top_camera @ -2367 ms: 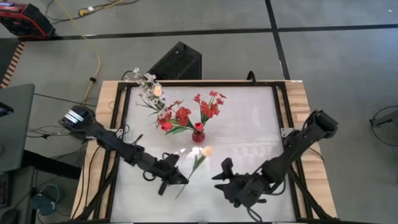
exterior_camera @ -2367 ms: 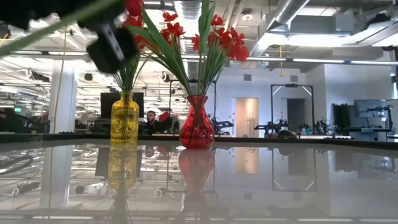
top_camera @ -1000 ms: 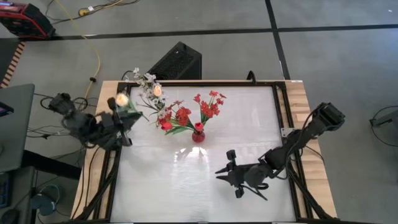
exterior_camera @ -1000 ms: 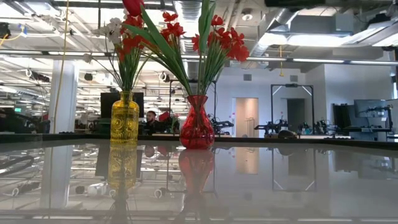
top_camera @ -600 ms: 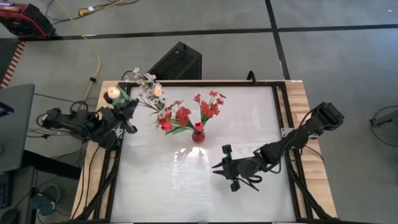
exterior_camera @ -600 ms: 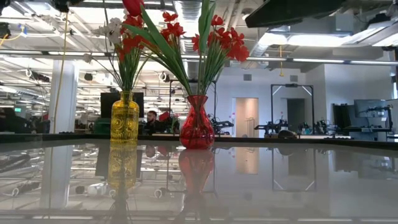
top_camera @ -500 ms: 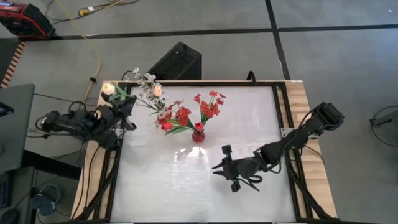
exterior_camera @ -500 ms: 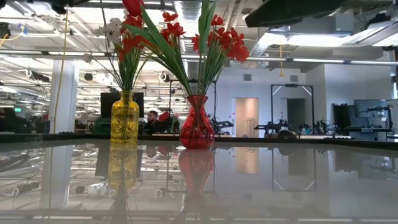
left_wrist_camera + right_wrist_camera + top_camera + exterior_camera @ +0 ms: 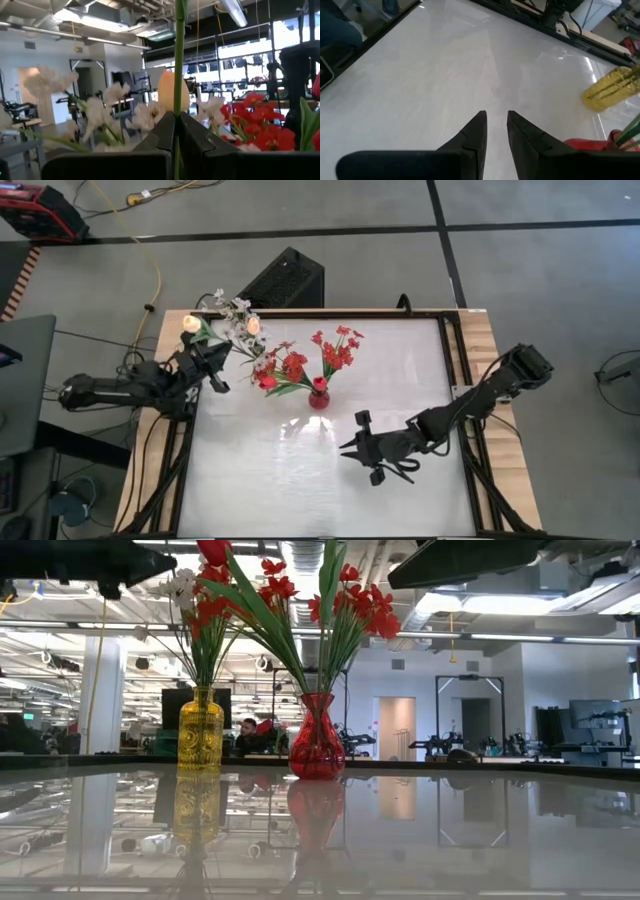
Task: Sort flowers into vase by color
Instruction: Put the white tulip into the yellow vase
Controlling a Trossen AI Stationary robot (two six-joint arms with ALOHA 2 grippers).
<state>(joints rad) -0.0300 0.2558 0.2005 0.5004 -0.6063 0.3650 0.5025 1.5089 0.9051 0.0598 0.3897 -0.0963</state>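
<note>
Left gripper (image 9: 176,131) pinching a tulip stem (image 9: 178,55)
Stem runs straight up between clenched jaws; right gripper (image 9: 496,125) sits slightly parted, empty.

My high camera looks straight down on the whole table (image 9: 330,470). My low one sits at tabletop height, facing level across to the red vase (image 9: 316,750) and yellow vase (image 9: 201,742), which the right wrist camera also catches from above. The left wrist camera looks closely into the blossoms.
</note>
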